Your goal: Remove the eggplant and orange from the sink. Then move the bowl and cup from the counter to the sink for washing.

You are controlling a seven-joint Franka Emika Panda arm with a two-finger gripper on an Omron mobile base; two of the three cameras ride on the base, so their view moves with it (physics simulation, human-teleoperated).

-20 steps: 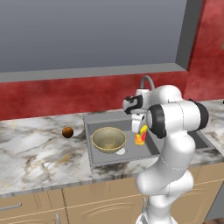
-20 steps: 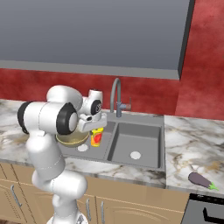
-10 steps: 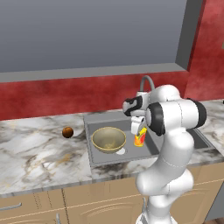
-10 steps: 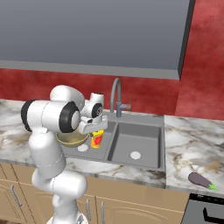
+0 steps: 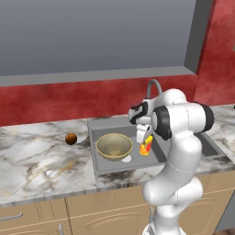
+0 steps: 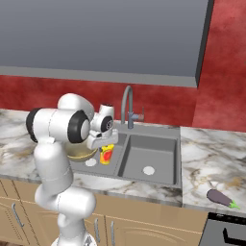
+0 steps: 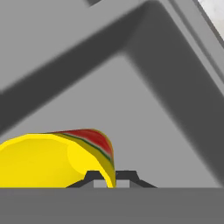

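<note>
My gripper (image 5: pixel 145 138) is shut on the rim of the yellow cup (image 5: pixel 146 146), holding it tilted low in the left basin of the grey sink (image 5: pixel 97 153). In the hand view the fingertips (image 7: pixel 93 177) pinch the cup's wall (image 7: pixel 52 159) above the basin floor. The tan bowl (image 5: pixel 114 146) sits in the same basin, just left of the cup. The orange (image 5: pixel 70 138) lies on the counter left of the sink. The eggplant (image 6: pixel 221 197) lies on the counter right of the sink. From the right, the cup (image 6: pixel 106 153) hangs under the gripper (image 6: pixel 105 146), and the arm half hides the bowl (image 6: pixel 80 154).
The curved tap (image 6: pixel 127 103) rises behind the divider between the two basins. The right basin (image 6: pixel 153 153) holds only its white drain. A stove edge (image 6: pixel 226 233) borders the counter at the far right. Marble counter stretches to the left of the orange.
The gripper has sunk a little deeper into the left basin with the cup in it. Bowl, orange and eggplant have not moved.
</note>
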